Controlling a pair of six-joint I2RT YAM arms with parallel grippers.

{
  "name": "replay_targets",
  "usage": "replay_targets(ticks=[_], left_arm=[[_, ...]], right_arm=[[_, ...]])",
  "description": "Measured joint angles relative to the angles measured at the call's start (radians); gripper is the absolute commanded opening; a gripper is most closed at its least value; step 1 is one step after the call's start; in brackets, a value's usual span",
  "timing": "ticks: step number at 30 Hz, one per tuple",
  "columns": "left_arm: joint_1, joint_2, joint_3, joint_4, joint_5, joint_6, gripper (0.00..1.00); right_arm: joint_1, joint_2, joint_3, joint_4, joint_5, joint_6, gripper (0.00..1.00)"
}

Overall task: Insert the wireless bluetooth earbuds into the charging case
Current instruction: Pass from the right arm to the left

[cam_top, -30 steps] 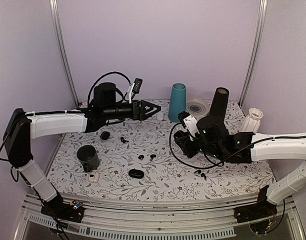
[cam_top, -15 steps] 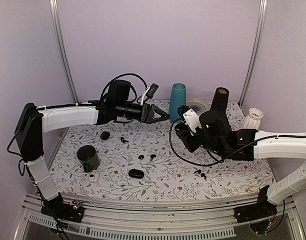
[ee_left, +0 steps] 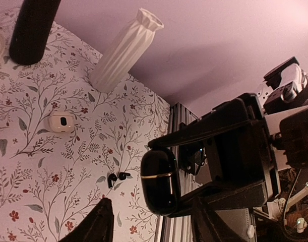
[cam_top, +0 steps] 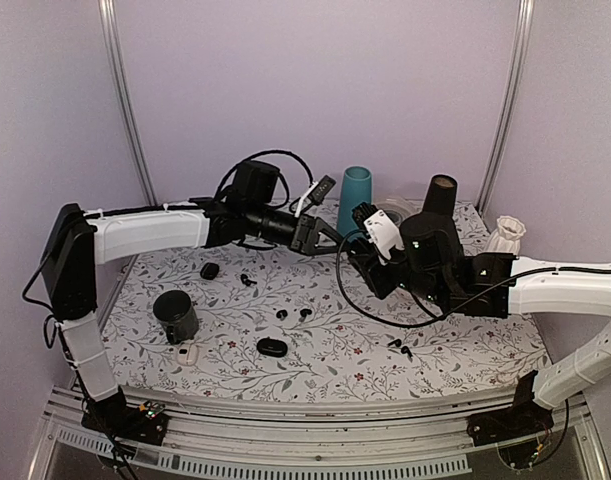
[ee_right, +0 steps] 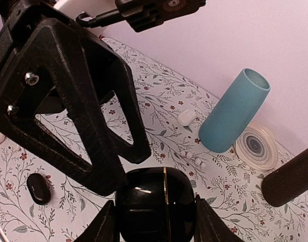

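Right end effector (ee_right: 155, 225) clamped on black case (ee_right: 155, 201), held up off the bench (cam_top: 465, 345); left end effector (cam_top: 332, 240) jaws apart right at the case, contact unclear; earbuds (cam_top: 282, 314) loose on bench, too tiny to resolve.

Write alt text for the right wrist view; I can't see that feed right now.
The right claw grips a glossy black charging case by its sides above the floral table. The open black fingers of the left claw loom large, close at the case's upper left. Behind are a teal cup and a small white case.
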Motion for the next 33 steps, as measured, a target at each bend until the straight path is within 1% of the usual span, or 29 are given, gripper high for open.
replay_targets(ticks=[6,11,18,20,21,23,27,29,32,33], left_arm=[[-0.017,0.021,0.023,-0.004,0.015,0.001,0.41],[-0.022,0.043,0.044,-0.013,0.029,0.002,0.34],[-0.031,0.058,0.068,-0.024,0.04,-0.006,0.12],[-0.031,0.062,0.075,-0.03,0.039,-0.009,0.03],[-0.031,0.063,0.076,-0.034,0.038,-0.01,0.0],[-0.031,0.063,0.076,-0.041,0.037,-0.01,0.0],[-0.031,0.063,0.076,-0.04,0.035,-0.009,0.0],[-0.031,0.063,0.076,-0.033,0.033,-0.01,0.0],[-0.031,0.051,0.049,0.012,0.027,-0.008,0.0],[-0.029,0.041,0.029,0.033,0.021,-0.011,0.0]], right_arm=[[0.002,0.0,0.002,-0.004,-0.006,0.0,0.21],[0.006,0.001,0.007,-0.013,-0.007,0.0,0.21],[0.008,0.004,0.013,-0.026,0.0,-0.009,0.21],[0.008,0.009,0.016,-0.029,0.008,-0.014,0.22],[0.008,0.011,0.017,-0.029,0.009,-0.015,0.23],[0.008,0.015,0.017,-0.029,0.011,-0.014,0.29],[0.009,0.016,0.017,-0.029,0.018,-0.011,0.53],[0.01,0.016,0.017,-0.027,0.022,0.002,0.66],[0.01,0.016,0.017,-0.015,0.016,0.021,0.8],[0.01,0.015,0.017,-0.011,0.01,0.028,0.83]])
